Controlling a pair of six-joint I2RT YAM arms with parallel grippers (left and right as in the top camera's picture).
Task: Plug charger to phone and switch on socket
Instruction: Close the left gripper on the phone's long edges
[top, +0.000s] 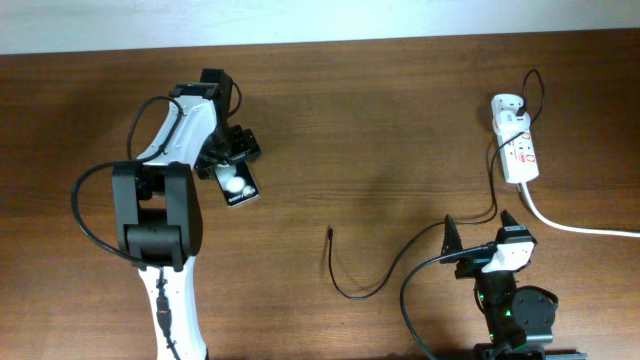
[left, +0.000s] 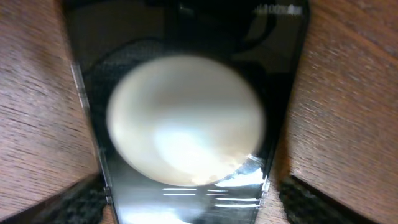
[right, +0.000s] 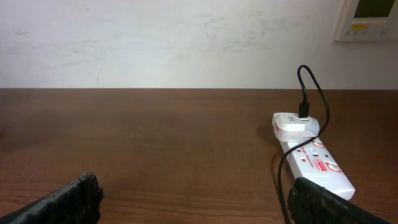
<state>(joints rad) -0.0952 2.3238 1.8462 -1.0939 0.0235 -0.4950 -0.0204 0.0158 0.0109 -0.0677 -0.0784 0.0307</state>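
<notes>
The left pincer (top: 231, 163) straddles the phone (top: 240, 188), a finger at each long edge; it is wide open, not squeezing. The phone lies flat on the table (top: 350, 120), left of centre. The right pincer (top: 480, 233) hangs spread wide, holding nothing. The charger (top: 331, 250) trails over the table, its plug tip loose and well apart from the phone, its white adapter seated in the socket (top: 520, 152) far right.
</notes>
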